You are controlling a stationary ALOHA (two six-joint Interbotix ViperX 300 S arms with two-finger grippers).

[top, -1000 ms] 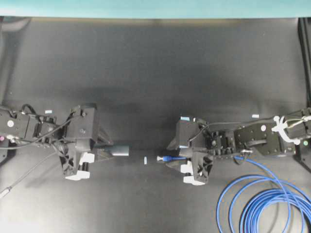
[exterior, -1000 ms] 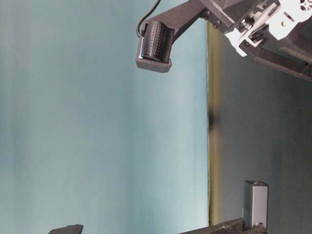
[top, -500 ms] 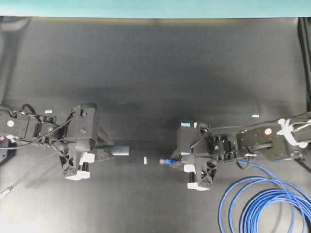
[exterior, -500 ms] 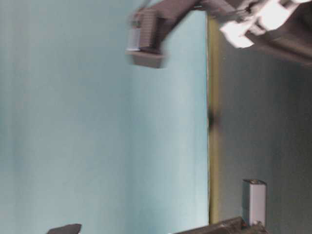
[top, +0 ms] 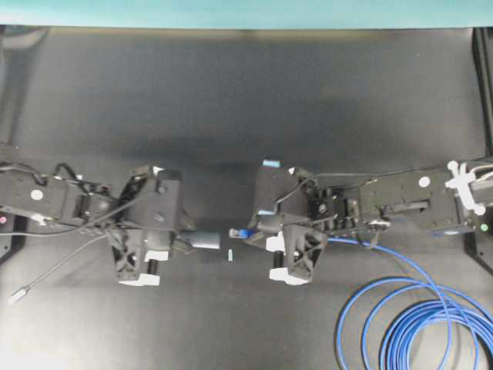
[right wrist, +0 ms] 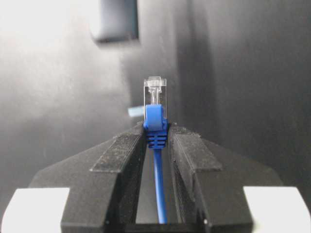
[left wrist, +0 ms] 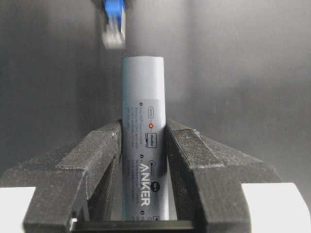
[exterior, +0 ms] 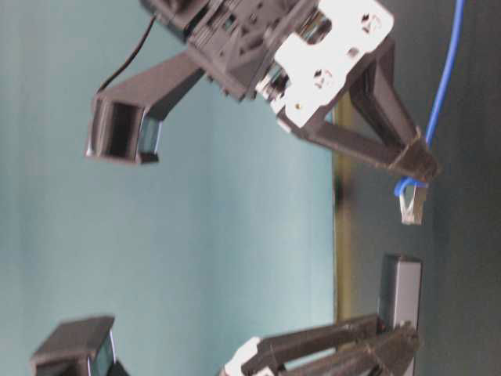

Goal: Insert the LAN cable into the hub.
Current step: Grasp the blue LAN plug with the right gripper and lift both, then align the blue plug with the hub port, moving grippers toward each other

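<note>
At the middle of the dark bench (top: 246,92), 2 arms face each other with their loads nearly end to end. On the left side of the overhead view, the left gripper (top: 187,240) is clenched on the hub (top: 205,241); the left wrist view shows its 2 jaws pressed against the long sides of the hub (left wrist: 143,141), whose free end projects forward past the fingertips. Print, including the word ANKER, runs along the face of the hub in that view. A thin grey cord (top: 54,266) trails from the left arm to a small silver plug (top: 18,294) lying on the bench near the left edge.

On the right side, the right gripper (top: 258,229) grasps the LAN cable (top: 400,324) just behind its tip. The right wrist view shows the jaws closed on the blue boot (right wrist: 155,127), with the clear plug (right wrist: 155,92) protruding beyond them. From the boot the cable runs back between the fingers, and the remainder lies in coiled loops on the bench at the lower right of the overhead view.

The plug and the open end of the hub are near each other but apart; the table-level view shows a visible gap between the plug (exterior: 412,205) and the hub (exterior: 399,290). A small white strip (top: 230,255) lies on the bench just below that gap in the overhead view.
</note>
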